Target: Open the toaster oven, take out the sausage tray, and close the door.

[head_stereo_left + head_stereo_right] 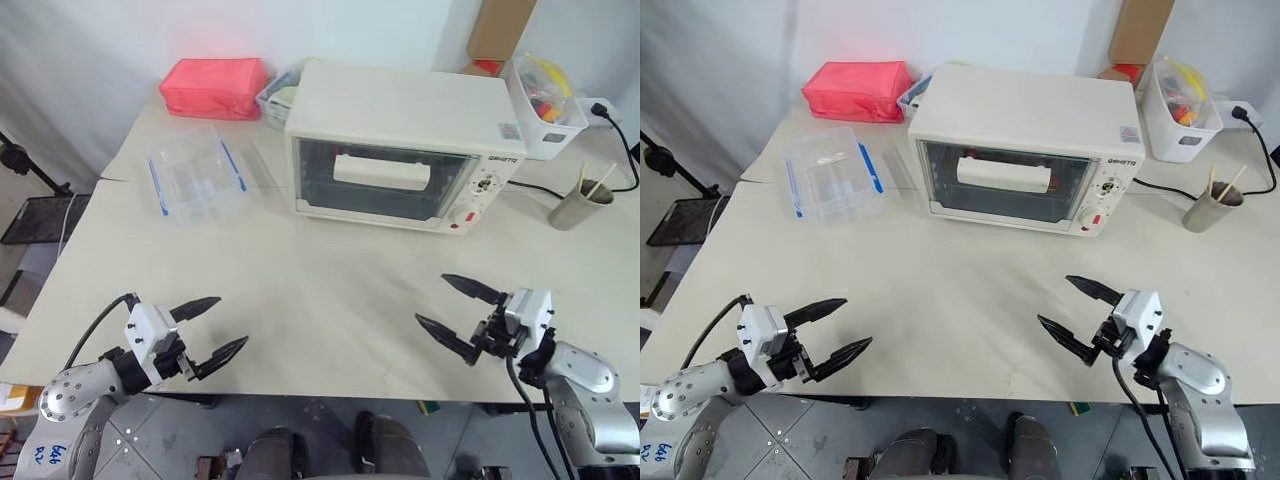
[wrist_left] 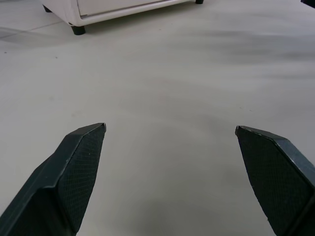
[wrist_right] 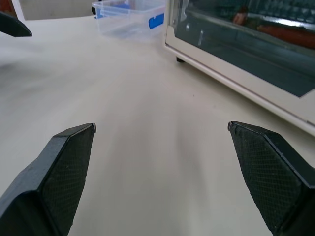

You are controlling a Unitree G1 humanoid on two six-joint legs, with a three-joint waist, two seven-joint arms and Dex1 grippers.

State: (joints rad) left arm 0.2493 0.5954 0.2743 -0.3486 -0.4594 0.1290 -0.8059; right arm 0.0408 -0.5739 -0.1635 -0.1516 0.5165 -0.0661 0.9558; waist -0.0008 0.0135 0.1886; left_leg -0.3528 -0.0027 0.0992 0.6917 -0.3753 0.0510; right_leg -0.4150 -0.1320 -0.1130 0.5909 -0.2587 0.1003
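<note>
The cream-white toaster oven (image 1: 400, 110) stands at the back middle of the table. Its glass door (image 1: 375, 185) is shut, with the broad cream bar handle (image 1: 381, 170) across it. Through the glass in the right wrist view, red sausages (image 3: 283, 29) of the sausage tray show dimly; the tray itself is hard to make out. My left gripper (image 1: 230, 322) hovers open near the table's front left edge, with nothing in it. My right gripper (image 1: 430, 298) is open and empty at the front right, well short of the oven.
A clear plastic container with blue clips (image 1: 195, 175) lies left of the oven, and a pink-red soft box (image 1: 213, 87) sits behind it. At the back right stand a white bin (image 1: 545, 105) and a cup with sticks (image 1: 580, 205), with a black cable (image 1: 540, 188) beside them.
</note>
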